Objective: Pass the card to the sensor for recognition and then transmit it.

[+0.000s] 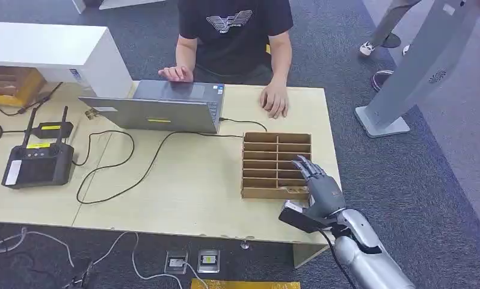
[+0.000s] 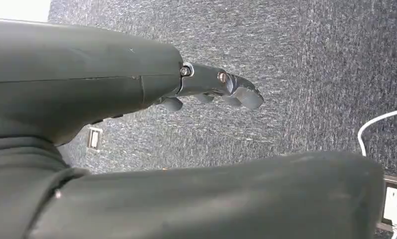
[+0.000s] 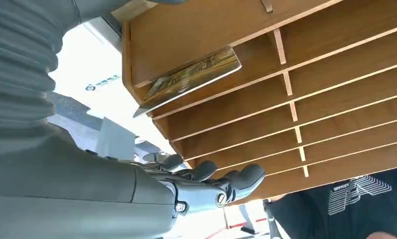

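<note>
Task barely begun, by my reading. The card (image 3: 189, 79) lies in a slot of the wooden slotted organizer (image 1: 276, 164), its corner poking out past the organizer's edge, in the upper centre of the right wrist view; nothing is touching it. In the head view the organizer sits right of centre on the desk (image 1: 183, 180), and the right hand (image 1: 317, 183) is over its lower right corner, fingers (image 3: 241, 177) loosely extended and apart, holding nothing. They look near the card's slot but not on it.

Left hand (image 2: 221, 89) hangs above grey carpet, fingers lightly curled, nothing in them.

Grey pillar stand (image 1: 415, 66) at upper right of the head view is possibly the sensor; cannot confirm. A person (image 1: 234, 36) sits at the desk's top edge behind a laptop (image 1: 159, 108).

Left to do: grasp the card, withdraw it, present it to the sensor, hand it over.
</note>
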`<state>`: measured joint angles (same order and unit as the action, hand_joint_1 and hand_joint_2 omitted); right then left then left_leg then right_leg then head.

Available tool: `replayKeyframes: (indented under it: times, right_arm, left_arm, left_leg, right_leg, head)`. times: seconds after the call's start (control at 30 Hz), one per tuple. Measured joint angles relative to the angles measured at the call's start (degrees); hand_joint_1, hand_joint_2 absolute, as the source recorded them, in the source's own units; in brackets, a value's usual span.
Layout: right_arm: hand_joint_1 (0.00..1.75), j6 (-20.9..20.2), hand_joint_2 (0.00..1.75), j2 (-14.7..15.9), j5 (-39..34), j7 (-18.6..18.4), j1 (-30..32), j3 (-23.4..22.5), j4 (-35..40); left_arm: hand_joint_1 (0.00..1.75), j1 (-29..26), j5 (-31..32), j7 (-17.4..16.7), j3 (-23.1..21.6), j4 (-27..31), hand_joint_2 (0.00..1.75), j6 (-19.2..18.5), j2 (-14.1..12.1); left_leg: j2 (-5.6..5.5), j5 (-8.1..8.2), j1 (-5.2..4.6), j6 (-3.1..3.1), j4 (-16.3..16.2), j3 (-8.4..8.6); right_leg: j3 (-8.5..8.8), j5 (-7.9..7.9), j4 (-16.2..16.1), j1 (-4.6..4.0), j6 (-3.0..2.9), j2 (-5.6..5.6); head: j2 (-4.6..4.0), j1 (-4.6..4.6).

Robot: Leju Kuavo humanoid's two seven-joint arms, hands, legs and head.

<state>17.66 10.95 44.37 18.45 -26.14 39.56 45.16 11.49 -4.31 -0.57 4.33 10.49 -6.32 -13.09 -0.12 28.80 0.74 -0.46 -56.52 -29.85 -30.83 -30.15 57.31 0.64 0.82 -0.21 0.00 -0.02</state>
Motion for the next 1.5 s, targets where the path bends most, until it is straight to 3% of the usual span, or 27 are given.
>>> replayKeyframes:
  times: [0.3,0.33,0.37,0.4,1.5]
  right_arm:
    - [0.05,-0.4,1.75,0.0,0.0,0.2,0.0,0.4,0.0]
    - [0.56,-0.5,1.75,0.0,0.0,0.2,0.0,0.5,0.0]
    - [0.56,-0.5,1.75,0.0,0.0,0.2,0.0,0.5,0.0]
    - [1.75,-0.5,1.75,-0.1,0.0,0.2,0.0,0.5,0.0]
    - [1.75,-2.2,1.75,-0.2,1.5,0.6,-0.9,1.4,0.0]
  left_arm:
    - [0.0,0.1,0.0,0.0,0.0,0.0,0.0,0.0,0.0]
    - [0.0,0.2,0.0,0.0,0.0,0.0,0.0,0.0,0.0]
    - [0.0,0.2,0.0,0.0,0.0,0.0,0.0,0.0,0.0]
    - [0.0,0.2,0.0,0.0,0.0,0.0,0.0,0.0,0.0]
    - [0.0,0.4,-0.5,0.0,0.0,0.0,0.0,-0.4,0.0]
  left_leg:
    - [0.0,0.0,0.0,0.0,0.0,0.0]
    - [0.0,0.0,0.0,0.0,0.0,0.0]
    - [0.0,0.0,0.0,0.0,0.0,0.0]
    - [0.0,0.0,0.0,0.0,0.0,-0.01]
    - [-0.01,0.0,0.0,0.0,0.0,-0.01]
  right_leg:
    - [0.01,0.0,0.0,0.0,0.0,-0.01]
    - [0.01,0.0,0.0,0.0,0.0,0.0]
    - [0.01,0.0,0.0,0.0,0.0,0.0]
    - [0.0,0.0,0.0,0.0,0.0,-0.01]
    - [0.02,0.0,0.0,0.0,0.0,-0.02]
  head:
    - [0.0,0.0]
    - [0.0,-0.02]
    - [0.0,-0.02]
    - [0.0,0.0]
    - [0.0,-0.02]
